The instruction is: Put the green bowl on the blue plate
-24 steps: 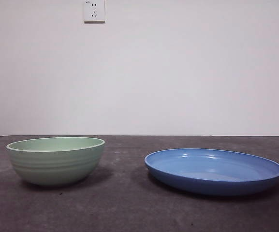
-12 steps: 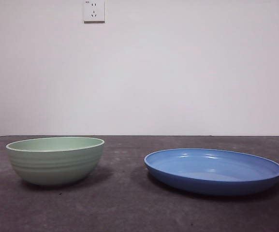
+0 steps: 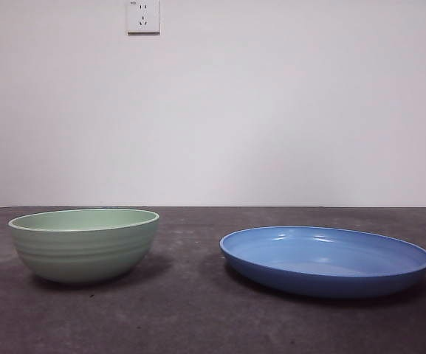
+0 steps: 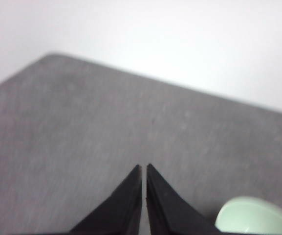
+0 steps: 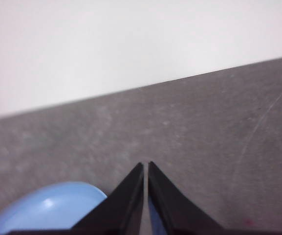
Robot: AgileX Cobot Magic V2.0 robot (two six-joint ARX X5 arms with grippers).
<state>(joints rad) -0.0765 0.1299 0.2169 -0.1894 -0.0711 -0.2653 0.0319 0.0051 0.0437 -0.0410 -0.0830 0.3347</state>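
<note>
Resting upright on the table [image 3: 198, 317] well apart from the blue plate [image 3: 326, 260], the green bowl [image 3: 84, 244] is not yet grasped, since left gripper [image 4: 144, 169] and right gripper [image 5: 145, 166] both hang clenched and empty above the table.

The left gripper [image 4: 144, 166] is showing two matte black jaws, each a flat wedge that is widening toward the camera and narrowing to a fine tip, with only a thin pale seam between them. The right gripper [image 5: 145, 164] is looking the same: two plain black tapering blades, smooth-faced, carrying no visible screws, cables or markings.
</note>
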